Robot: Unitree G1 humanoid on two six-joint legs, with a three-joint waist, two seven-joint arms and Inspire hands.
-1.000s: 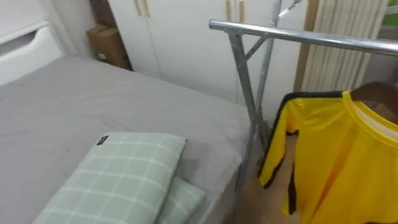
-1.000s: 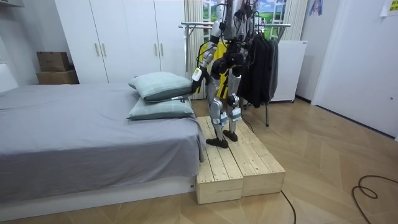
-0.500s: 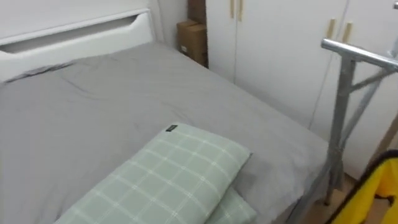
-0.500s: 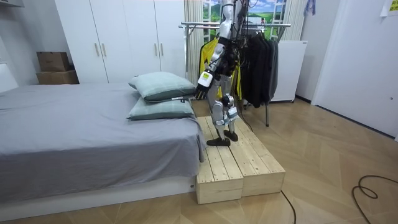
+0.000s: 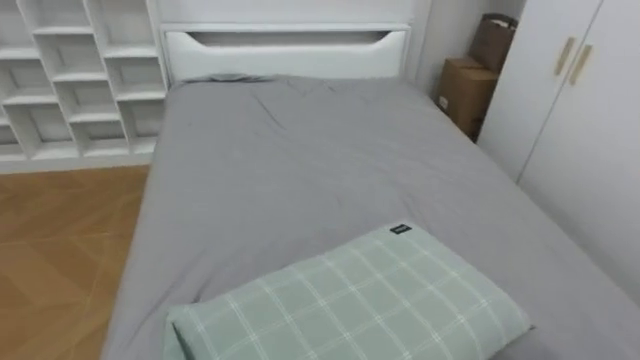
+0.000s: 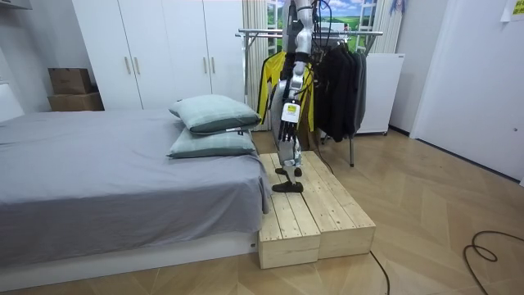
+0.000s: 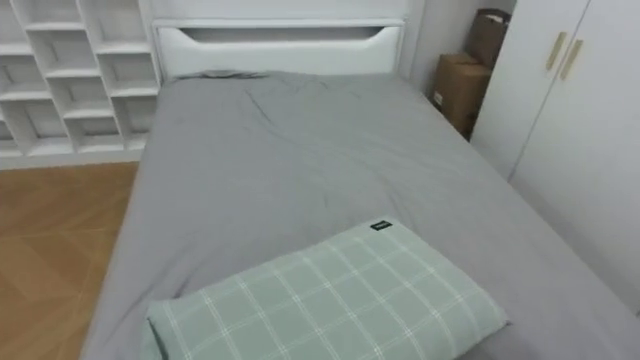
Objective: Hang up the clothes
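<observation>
The robot stands on a wooden platform [image 6: 315, 221] at the foot-side corner of the grey bed [image 5: 300, 170], facing along the bed toward its white headboard [image 5: 285, 45]. A green checked pillow [image 5: 350, 305] lies on the near end of the bed, atop a second pillow [image 6: 211, 144]. Beyond the bed's far side stands a white shelf unit [image 5: 70, 80]; beside the headboard are cardboard boxes [image 5: 470, 85], next to a white wardrobe [image 5: 580, 110].

The yellow shirt [image 6: 268, 82] hangs on the clothes rack [image 6: 254, 34] just behind the robot, off the bed's corner, beside dark garments [image 6: 340, 90] on the same rail. What seems to be the left hand [image 6: 287, 115] hangs at the robot's side, well apart from the bed; I cannot tell whether its fingers are relaxed or clenched.
</observation>
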